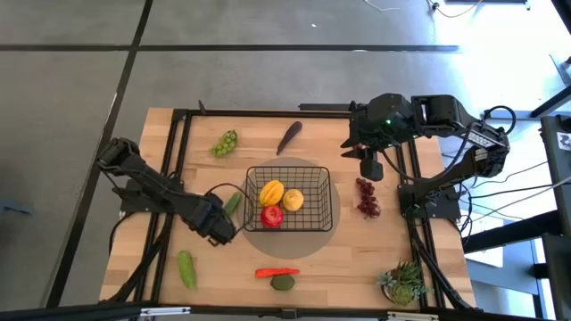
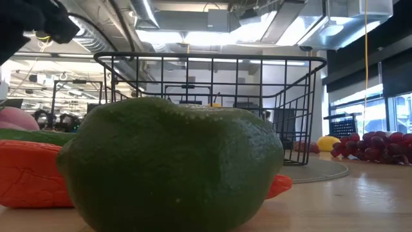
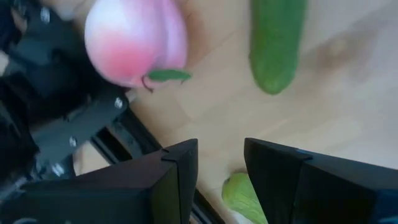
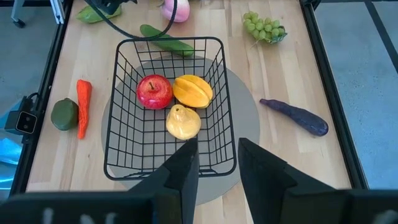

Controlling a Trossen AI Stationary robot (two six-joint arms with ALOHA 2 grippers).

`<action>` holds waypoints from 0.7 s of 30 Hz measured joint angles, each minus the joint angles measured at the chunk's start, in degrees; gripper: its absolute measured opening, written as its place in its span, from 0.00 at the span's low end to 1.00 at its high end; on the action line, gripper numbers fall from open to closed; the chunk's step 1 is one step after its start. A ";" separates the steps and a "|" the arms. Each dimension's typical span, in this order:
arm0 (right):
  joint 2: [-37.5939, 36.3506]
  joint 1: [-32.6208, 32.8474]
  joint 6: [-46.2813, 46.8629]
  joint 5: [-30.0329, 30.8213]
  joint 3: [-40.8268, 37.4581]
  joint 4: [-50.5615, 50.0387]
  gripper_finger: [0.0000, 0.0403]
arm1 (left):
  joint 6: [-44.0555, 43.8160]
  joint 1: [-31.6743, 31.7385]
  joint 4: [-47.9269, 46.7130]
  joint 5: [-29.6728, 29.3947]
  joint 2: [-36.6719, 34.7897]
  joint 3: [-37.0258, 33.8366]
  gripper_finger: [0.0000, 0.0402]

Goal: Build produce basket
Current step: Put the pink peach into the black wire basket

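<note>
Nearest the low camera sat a dark green fruit (image 2: 170, 164), filling most of that view, with an orange-red carrot (image 2: 32, 174) touching it from behind and the basket (image 2: 212, 103) rising beyond both; dark red grapes (image 2: 380, 147) lay on the worktop (image 2: 347, 200) to the basket's right.

From the high view, the basket (image 1: 288, 198) stood on a grey round mat (image 1: 343, 227) and held a red apple-like fruit (image 1: 272, 216), an orange-yellow fruit (image 1: 271, 192) and a yellow fruit (image 1: 293, 200). The left claw (image 1: 219, 223) was just beside the basket's left wall, next to a cucumber (image 1: 233, 202). The right claw (image 1: 370, 165) hung off the basket's far right corner, above the dark grapes (image 1: 367, 198). Green grapes (image 1: 225, 143) and an eggplant (image 1: 289, 136) lay beyond the basket; a second cucumber (image 1: 186, 269), the carrot (image 1: 277, 272) and the green fruit (image 1: 283, 283) lay on its near side, and a potted plant (image 1: 403, 283) stood at the near right corner.

At the left wrist, the fingers (image 3: 174, 180) were spread with nothing between them, a pink peach (image 3: 135, 42) and a cucumber (image 3: 277, 43) ahead.

At the right wrist, the fingers (image 4: 183, 168) stood apart and empty over the basket's rim (image 4: 168, 171).
</note>
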 joint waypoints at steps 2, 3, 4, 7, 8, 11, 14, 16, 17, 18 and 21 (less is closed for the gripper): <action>0.00 -0.04 -0.02 0.00 0.00 0.02 0.27 | -2.65 -0.54 0.00 0.12 0.00 -1.10 0.30; 0.00 -0.05 -0.07 0.00 0.00 0.02 0.27 | -4.04 -0.79 0.02 0.12 0.00 -1.70 0.30; 0.00 -0.05 -0.25 0.00 0.00 0.02 0.27 | -5.49 -0.90 0.11 0.13 0.00 -2.42 0.30; 0.00 -0.05 -1.36 0.00 0.00 0.04 0.27 | -9.27 -0.94 0.13 -0.13 0.00 -4.82 0.30; 0.00 -0.05 -1.42 0.00 0.00 0.10 0.27 | -9.80 -0.91 0.15 -0.35 0.00 -5.63 0.30; -0.02 -0.05 -1.50 0.00 0.00 0.66 0.27 | -10.14 -0.91 0.15 -0.48 0.00 -8.01 0.30; -0.04 -0.05 -1.51 0.00 0.00 1.24 0.27 | -10.14 -0.89 0.23 -1.48 0.01 -9.63 0.30; -0.04 -0.05 -1.53 0.00 0.00 1.34 0.27 | -10.16 -0.89 0.36 -2.52 0.00 -10.39 0.30; -0.04 -0.05 -1.53 0.00 0.00 1.35 0.27 | -10.16 -0.89 0.40 -3.11 0.00 -10.64 0.30; -0.04 -0.05 -1.53 0.01 0.00 1.36 0.27 | -10.16 -0.89 0.44 -3.44 0.00 -10.90 0.30; -0.04 -0.05 -1.53 0.00 0.00 1.89 0.27 | -9.66 -0.89 0.59 -3.57 0.00 -11.50 0.30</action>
